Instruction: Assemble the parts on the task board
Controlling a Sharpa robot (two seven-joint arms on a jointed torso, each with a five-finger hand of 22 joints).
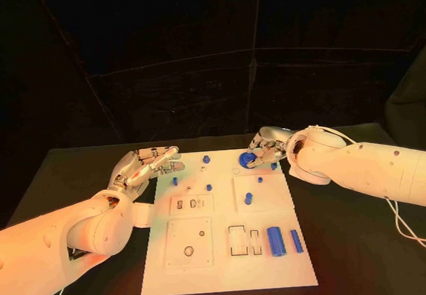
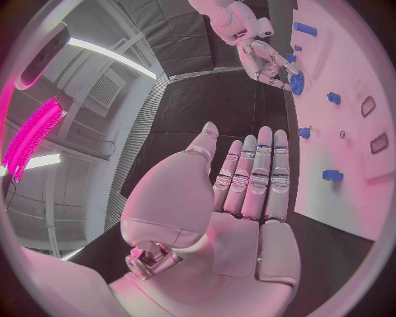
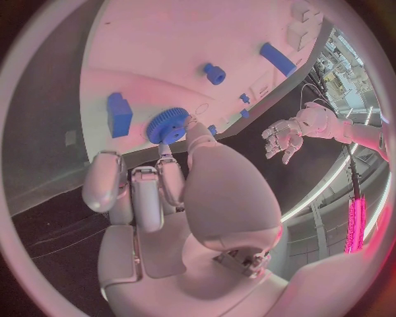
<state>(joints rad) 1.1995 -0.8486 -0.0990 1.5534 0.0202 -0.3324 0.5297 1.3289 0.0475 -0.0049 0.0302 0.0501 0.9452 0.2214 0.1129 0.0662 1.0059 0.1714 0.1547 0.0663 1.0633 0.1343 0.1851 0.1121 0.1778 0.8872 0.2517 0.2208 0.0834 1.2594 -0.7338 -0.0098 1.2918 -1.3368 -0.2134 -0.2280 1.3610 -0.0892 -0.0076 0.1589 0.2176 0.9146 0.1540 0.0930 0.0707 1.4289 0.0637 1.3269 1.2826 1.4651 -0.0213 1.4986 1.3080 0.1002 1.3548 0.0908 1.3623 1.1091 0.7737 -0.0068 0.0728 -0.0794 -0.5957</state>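
- Task board [image 1: 231,255], a flat white plate, lies mid-table on the matte black table [image 1: 358,260]; dark netting behind
- Right hand [image 1: 265,147] pinches a toothed blue gear [image 3: 167,125] at the board's far edge
- Left hand [image 1: 147,164] hovers, fingers straight, holding nothing

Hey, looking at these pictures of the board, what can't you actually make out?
- Head view: the right hand covers part of the blue gear; whether its fingers grip it or only touch is unclear.
- Right wrist view: fingers hide the gear's edge.
- Head view: the board recesses are too small to read.
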